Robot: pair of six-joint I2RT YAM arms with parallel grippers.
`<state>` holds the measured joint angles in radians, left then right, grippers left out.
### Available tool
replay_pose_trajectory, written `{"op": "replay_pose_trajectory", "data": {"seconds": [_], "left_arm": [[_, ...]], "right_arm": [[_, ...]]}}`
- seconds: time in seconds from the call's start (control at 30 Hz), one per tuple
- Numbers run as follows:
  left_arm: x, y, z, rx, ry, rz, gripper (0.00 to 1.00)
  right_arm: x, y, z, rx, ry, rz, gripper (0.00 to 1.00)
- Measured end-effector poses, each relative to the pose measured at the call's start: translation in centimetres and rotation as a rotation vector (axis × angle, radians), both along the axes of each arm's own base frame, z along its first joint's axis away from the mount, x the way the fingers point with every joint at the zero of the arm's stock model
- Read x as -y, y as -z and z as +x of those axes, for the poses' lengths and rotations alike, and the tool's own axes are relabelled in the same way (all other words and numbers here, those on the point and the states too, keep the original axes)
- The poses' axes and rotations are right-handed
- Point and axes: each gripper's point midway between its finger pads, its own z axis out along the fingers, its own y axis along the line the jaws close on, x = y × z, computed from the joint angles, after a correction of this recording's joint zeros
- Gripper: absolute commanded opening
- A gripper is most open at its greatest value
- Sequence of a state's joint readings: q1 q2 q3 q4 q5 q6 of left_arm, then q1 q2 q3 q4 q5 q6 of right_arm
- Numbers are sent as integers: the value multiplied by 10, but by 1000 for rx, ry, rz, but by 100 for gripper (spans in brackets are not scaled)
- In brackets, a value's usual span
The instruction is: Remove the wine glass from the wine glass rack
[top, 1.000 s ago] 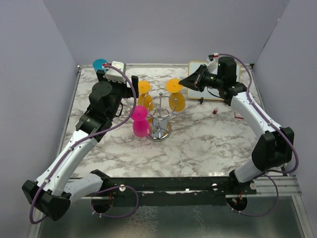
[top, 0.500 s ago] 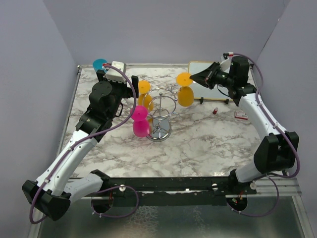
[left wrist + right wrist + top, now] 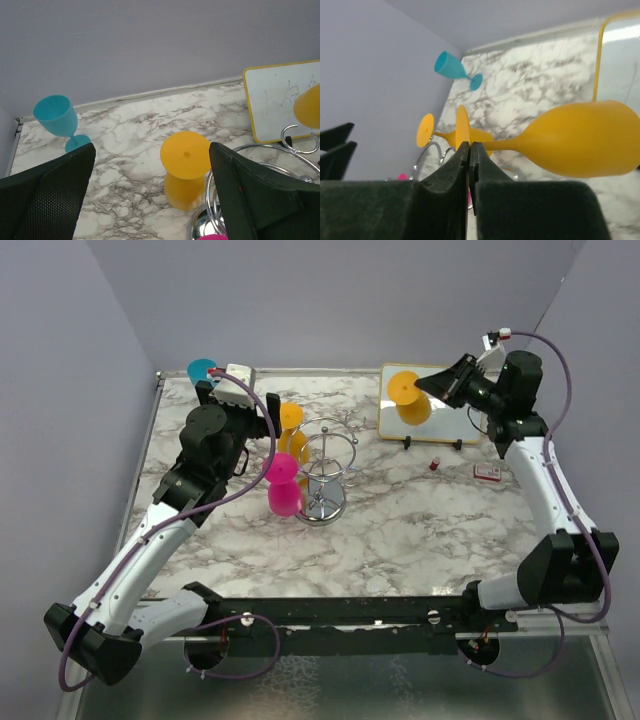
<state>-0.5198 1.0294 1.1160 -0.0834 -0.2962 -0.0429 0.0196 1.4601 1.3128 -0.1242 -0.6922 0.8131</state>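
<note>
RIGHT ARM LIFTS GLASS AWAY: The right gripper (image 3: 469, 146) is clamped tight on the thin foot disc of an orange wine glass (image 3: 585, 137). Its two black fingers (image 3: 445, 175) are pressed together with the disc edge-on between them, and the stem and bowl jut out to one side. Seen from above, the glass is carried in the air at the far right of the desk (image 3: 420, 530), well apart from the wine glass rack (image 3: 325, 475). It is in front of a yellow-framed whiteboard (image 3: 450, 422) propped near the back wall. The chrome rack stands on its round base at the middle of the marbled desk. A second orange glass (image 3: 186, 170) sits foot-up just beside the rack's far-left rings, and a pink glass (image 3: 283, 485), also foot-up, is at its near-left side; whether either hangs from a hook cannot be told. The left gripper (image 3: 152, 150) hovers at the far left of the rack with its jaws spread wide and nothing between them, the second orange glass framed in the gap ahead. A teal glass (image 3: 57, 117) stands upright on its foot in the far-left corner of the desk. A small red object (image 3: 435, 464) lies on the desk near the whiteboard's foot, below the right arm
</note>
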Motion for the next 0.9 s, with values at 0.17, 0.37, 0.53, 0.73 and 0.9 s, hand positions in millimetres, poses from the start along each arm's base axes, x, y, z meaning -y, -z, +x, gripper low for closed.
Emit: {"op": "replay_pose_trajectory", "data": {"seconds": [0.17,0.37,0.53,0.73,0.9], "left_arm": [[2,0,-1,-1,6,-3,100],[2,0,-1,-2,6,-7,100],[2,1,-1,-3,5,-6,99],[3,2,-5,-23,8,-38,100],[19,-29,-24,-24,124,-161,100]], "right_arm": [[19,-45,-49,437,41,-270,2],[10,-67,-134,1087,-82,-615,2],[-33,-39,-200,1533,-331,-775,2],[-54,-12,-254,1857,-471,-842,2],[-58,-8,-282,2020,-458,-905,2]]}}
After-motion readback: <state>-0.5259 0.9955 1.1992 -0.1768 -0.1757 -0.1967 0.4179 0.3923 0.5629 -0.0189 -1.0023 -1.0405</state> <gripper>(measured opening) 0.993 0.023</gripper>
